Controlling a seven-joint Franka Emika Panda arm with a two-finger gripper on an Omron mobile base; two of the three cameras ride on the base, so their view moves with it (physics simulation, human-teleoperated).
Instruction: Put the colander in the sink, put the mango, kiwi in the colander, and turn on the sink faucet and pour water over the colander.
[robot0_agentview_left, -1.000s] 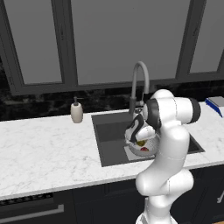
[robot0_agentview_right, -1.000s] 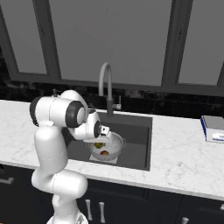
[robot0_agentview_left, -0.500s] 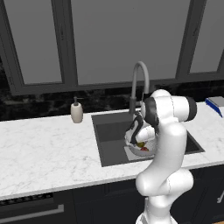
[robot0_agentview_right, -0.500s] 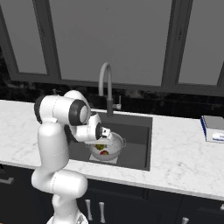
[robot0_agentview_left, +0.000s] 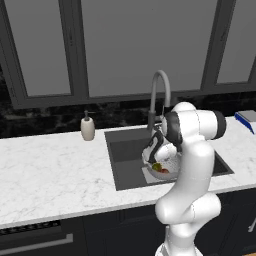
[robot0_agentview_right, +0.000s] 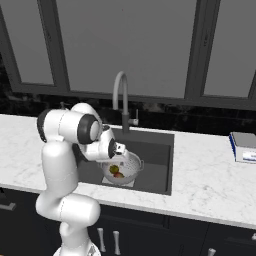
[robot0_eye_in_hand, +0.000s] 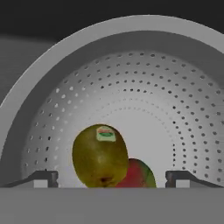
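Gripper low in the hand view, jaws spread wide and empty, kiwi touching mango between them, both inside colander, mid-frame in sink

We see the colander as pale silver-grey, dotted with rings of small dark holes, and inside it at six o'clock the kiwi is olive-brown with a small white-and-green sticker, while the mango shows red with a green edge. The sink is dark grey, set in a white counter veined with grey marbling. The sink faucet is plain grey, and at nine o'clock of the left base view the soap dispenser is cream-white.
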